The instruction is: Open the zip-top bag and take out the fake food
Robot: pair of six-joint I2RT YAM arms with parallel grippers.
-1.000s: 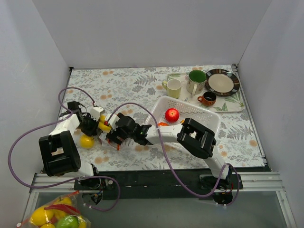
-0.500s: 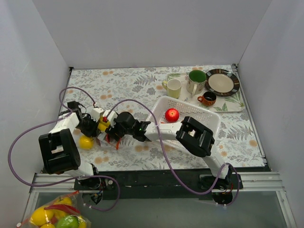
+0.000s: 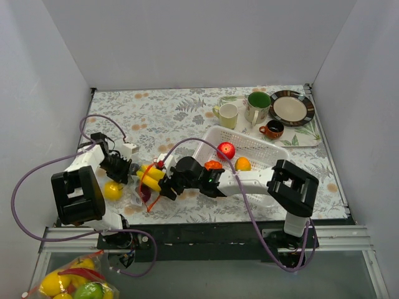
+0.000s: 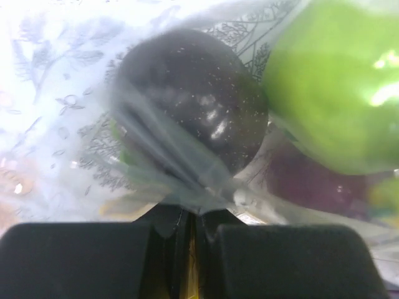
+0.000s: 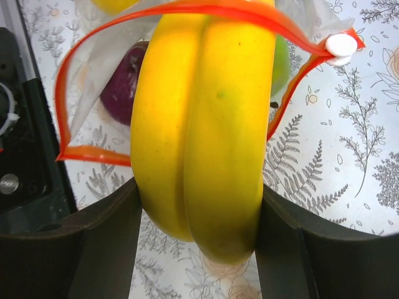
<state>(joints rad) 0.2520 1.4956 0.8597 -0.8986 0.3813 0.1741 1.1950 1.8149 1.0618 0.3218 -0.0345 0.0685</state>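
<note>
Right gripper (image 5: 196, 215) clamps the glossy yellow plastic banana (image 5: 199, 124) in the mouth of the clear red-zipped plastic bag (image 5: 103, 59) at near left (left gripper (image 4: 190, 227) shut, apparently on its film); if that pinch slips, the bag follows the banana.

Bright even light, left wrist view blurry

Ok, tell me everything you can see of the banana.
The banana is glossy yellow plastic, two fused fingers with a seam between them. It lies lengthwise in the right gripper, whose fingers press both its sides. Its far part passes through the open, red-zipped mouth of the zip-top bag. Its near end is outside, over the leaf-print table.
</note>
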